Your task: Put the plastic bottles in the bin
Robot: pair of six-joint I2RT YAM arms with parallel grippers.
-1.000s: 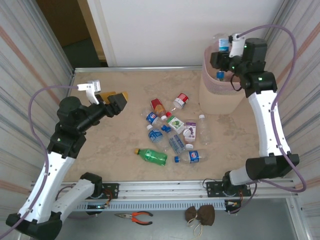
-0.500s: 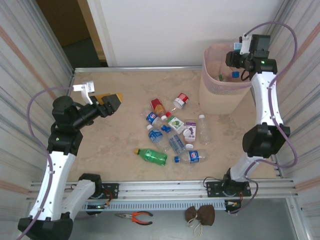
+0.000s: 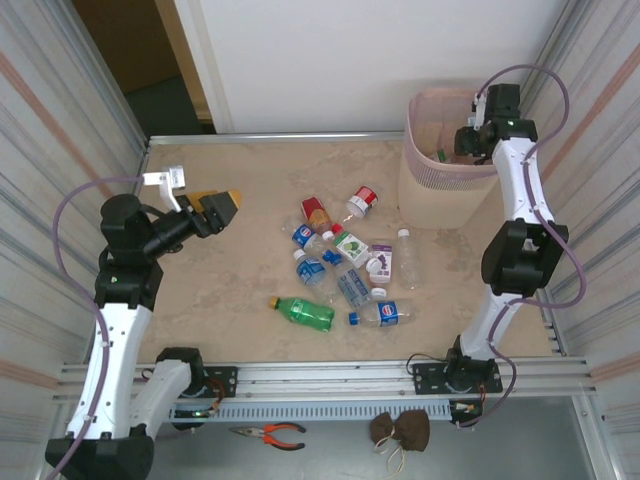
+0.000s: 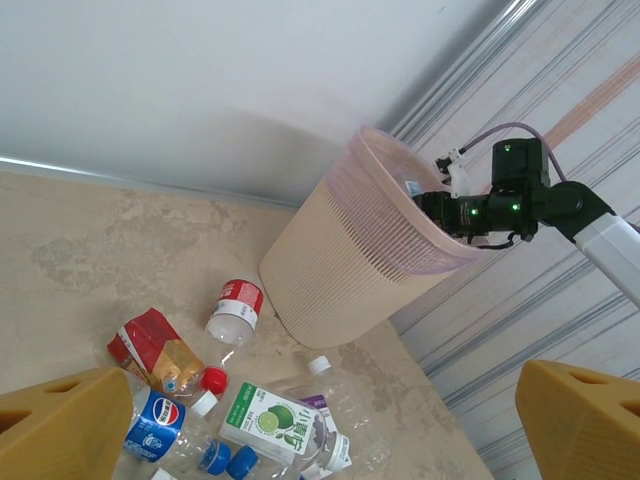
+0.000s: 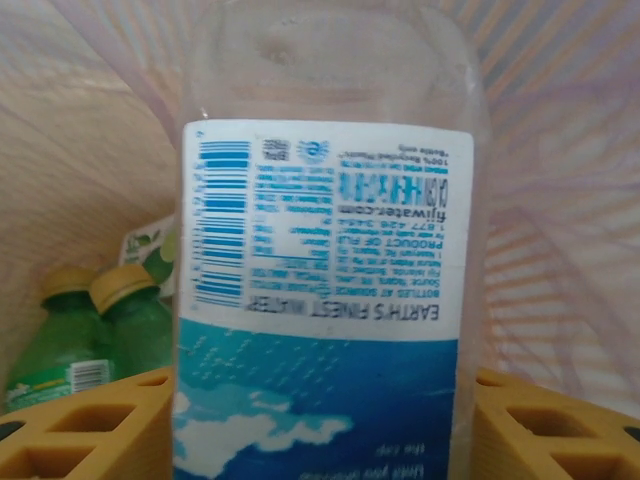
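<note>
Several plastic bottles (image 3: 340,262) lie in a loose heap at mid table, among them a green one (image 3: 305,313) and a red-labelled one (image 3: 361,201). The pale pink and beige bin (image 3: 430,190) stands at the far right. My right gripper (image 3: 468,140) reaches down inside it, starting to open around a clear bottle with a blue and white label (image 5: 320,250) held between the yellow fingers (image 5: 90,430). Green bottles with yellow caps (image 5: 130,320) lie in the bin below. My left gripper (image 3: 222,205) hovers open and empty left of the heap, facing the bottles (image 4: 270,420) and the bin (image 4: 340,270).
Striped curtains close both sides and a white wall (image 3: 350,60) stands behind the table. Bare tabletop (image 3: 230,290) stretches between my left gripper and the heap. Pliers (image 3: 270,433) and a brown pouch (image 3: 400,430) lie below the front rail.
My right gripper has gone from above the bin's rim down into the bin with the bottle. My left gripper has drawn back slightly to the left and opened wider.
</note>
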